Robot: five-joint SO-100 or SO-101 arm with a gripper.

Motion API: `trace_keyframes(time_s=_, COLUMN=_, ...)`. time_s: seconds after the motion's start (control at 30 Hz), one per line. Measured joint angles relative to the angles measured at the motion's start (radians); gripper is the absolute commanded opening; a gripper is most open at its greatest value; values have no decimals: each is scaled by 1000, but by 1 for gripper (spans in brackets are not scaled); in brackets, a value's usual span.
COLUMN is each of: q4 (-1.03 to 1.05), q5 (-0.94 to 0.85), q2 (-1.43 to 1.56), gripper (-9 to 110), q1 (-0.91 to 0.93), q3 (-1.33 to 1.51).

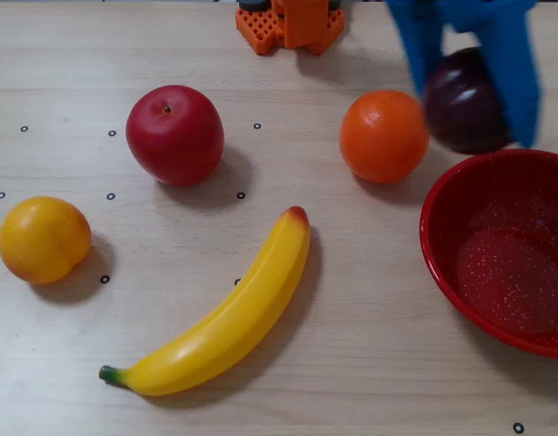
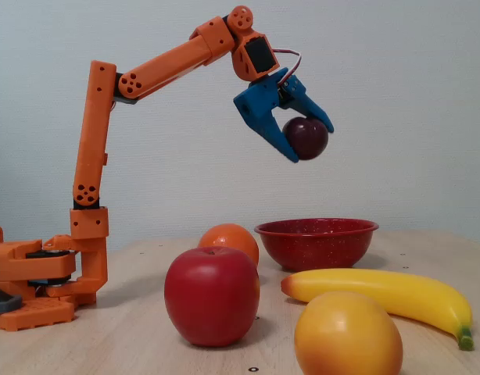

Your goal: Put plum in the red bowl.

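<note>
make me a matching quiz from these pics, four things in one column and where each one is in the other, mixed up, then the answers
Things:
1. plum
2. red bowl
3. banana
4. apple

Places (overhead view):
A. on the table, left of the orange
B. held in the air by the gripper
C. at the right edge of the table
D. lying slantwise in the middle

Pairs: 1-B, 2-C, 3-D, 4-A

No words, brand names, labels or numbers can be read in either view. The only marks are small black rings printed on the wooden table (image 1: 370,363), scattered on its left part in the overhead view around the apple (image 1: 174,134) and the yellow round fruit (image 1: 43,239), with one more at the near right corner; they carry no writing.
</note>
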Motion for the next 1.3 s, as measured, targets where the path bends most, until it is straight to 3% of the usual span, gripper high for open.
trace_keyframes(time_s=0.3, q4=-75, q5=40, q2=-94, gripper=0, q1=-126, q3=29)
trace_keyframes(time_s=1.13, q4=-235, q5=14, q2=-413, gripper=1, q1=-130, q3=17)
trace_keyframes(time_s=1.3, q4=-233, q5=-3, q2=-446, gripper=34, q1=-130, q3=-5)
